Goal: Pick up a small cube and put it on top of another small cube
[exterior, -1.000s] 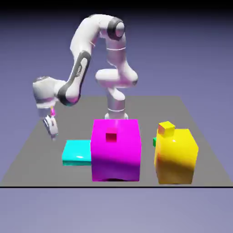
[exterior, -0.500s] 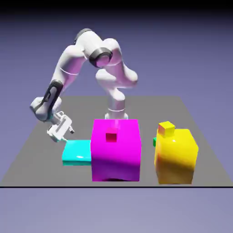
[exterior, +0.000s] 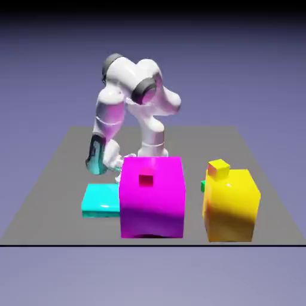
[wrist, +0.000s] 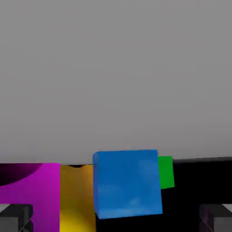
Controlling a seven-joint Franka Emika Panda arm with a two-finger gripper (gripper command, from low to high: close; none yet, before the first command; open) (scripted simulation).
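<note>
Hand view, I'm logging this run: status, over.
Pincer open. Blue cube ahead, ungripped. Green cube partly hidden behind it, magenta block off to one side.

No readable text — no labels, brands, numbers or signs can be made out in either view — nothing legible.

The magenta block (exterior: 152, 206) hides part of the cyan slab (exterior: 100, 200).

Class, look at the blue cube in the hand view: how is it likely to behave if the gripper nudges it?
The blue cube looks stiff, since its edges run straight. Its flat faces suggest it would slide rather than roll. Being about as tall as wide, it probably wouldn't tip easily.
</note>
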